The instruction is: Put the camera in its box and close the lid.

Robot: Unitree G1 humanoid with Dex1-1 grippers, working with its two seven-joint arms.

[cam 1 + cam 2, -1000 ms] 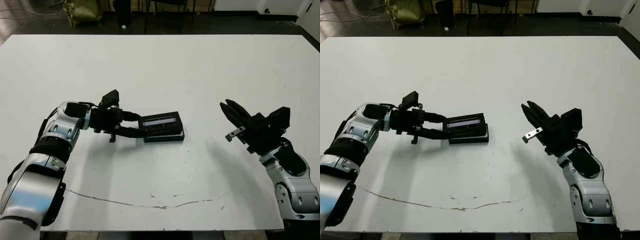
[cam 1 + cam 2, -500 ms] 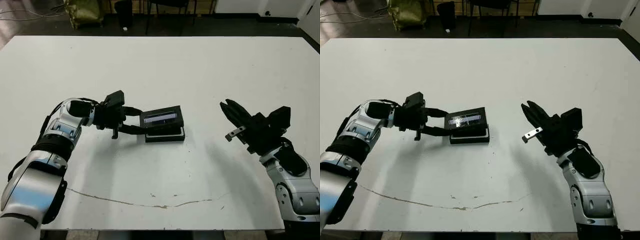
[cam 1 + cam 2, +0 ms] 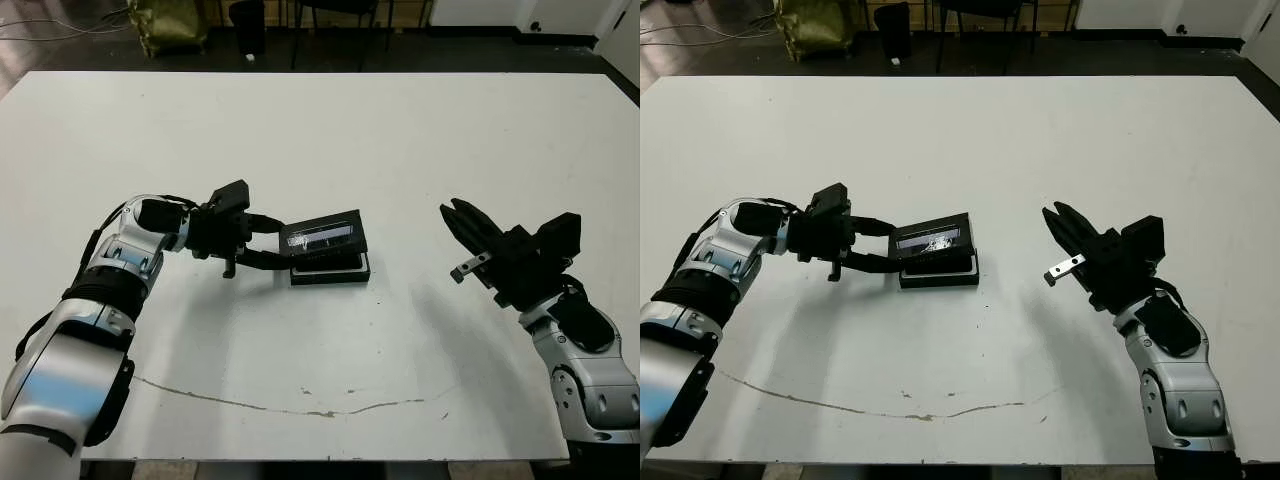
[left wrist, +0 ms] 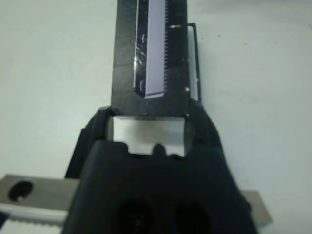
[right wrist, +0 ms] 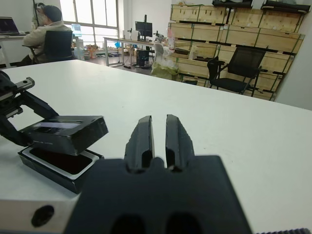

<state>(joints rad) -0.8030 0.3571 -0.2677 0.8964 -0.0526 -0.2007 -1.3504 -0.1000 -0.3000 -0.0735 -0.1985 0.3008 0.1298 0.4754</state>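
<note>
1. Left eye view: the lid (image 3: 322, 236) is pinched at its short end by the left claw (image 3: 272, 244) and is held tilted just above the box (image 3: 331, 270), which lies on the white counter (image 3: 330, 130) slightly left of centre. The right claw (image 3: 464, 234) hovers well apart at 3 o'clock from the box, fingers pressed together, holding nothing.

2. Right eye view: the same arrangement is shown; the far edge of the lid is raised, and the near edge of the box is left uncovered at 6 o'clock below it.

3. Left wrist view: the lid's glossy window strip (image 4: 156, 44) is seen running away from the claw, with a sliver of the box's white lining exposed along one side. The lid is judged stiff, light and rather slick on its glossy face, so the end grip on its matt rim seems the sounder hold.

4. Right wrist view: the box interior is seen dark under the lifted lid, which suggests the camera (image 5: 61, 160) is already lying inside, though it cannot be told for certain. A person is seated far beyond the counter.
</note>
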